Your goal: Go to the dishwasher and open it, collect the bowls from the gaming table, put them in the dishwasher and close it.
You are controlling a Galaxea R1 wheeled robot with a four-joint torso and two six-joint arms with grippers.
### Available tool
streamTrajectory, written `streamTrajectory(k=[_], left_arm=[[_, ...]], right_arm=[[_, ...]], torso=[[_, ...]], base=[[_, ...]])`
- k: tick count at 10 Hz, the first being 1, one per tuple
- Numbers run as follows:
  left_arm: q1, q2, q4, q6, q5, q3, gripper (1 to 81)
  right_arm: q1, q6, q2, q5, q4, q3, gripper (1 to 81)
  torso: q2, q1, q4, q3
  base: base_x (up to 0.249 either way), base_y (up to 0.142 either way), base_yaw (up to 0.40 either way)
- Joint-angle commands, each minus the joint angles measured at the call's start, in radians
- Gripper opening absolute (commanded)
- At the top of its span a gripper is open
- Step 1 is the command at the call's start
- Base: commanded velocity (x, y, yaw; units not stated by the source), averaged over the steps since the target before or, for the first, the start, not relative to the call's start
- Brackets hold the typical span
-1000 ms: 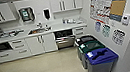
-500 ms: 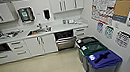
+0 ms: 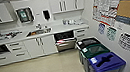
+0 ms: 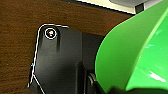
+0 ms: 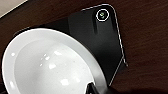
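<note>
- The green bowl (image 4: 132, 52) sits close against the left wrist camera; whether the left claw grips it cannot be told.
- The white bowl (image 5: 47, 67) likewise by the right claw; its grip is unclear too.
- The dishwasher (image 3: 64, 40) stands open under the surface (image 3: 62, 28), beside the sink (image 3: 38, 32).

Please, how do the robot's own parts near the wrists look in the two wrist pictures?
Each wrist carries a wide black plate with rounded corners, a thin pale line along its edge and a round ringed fitting at a corner. The right wrist's plate matches it, and its fitting looks greenish inside.
</note>
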Motion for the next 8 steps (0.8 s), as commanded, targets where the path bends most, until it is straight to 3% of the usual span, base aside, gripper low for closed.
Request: streamTrajectory(k=[1, 8], left_arm=[[-0.038, -0.021, 0.012, 0.005, 0.026, 0.008, 1.0], [-0.038, -0.023, 0.012, 0.005, 0.026, 0.011, 1.0]], right_arm=[[0.047, 0.000, -0.009, -0.085, 0.002, -0.003, 1.0], [0.049, 0.000, -0.009, -0.085, 0.002, -0.003, 1.0]], torso=[[0.000, 0.000, 0.000, 0.000], [0.000, 0.000, 0.000, 0.000]], base=[[0.136, 0.075, 0.000], [0.135, 0.075, 0.000]])
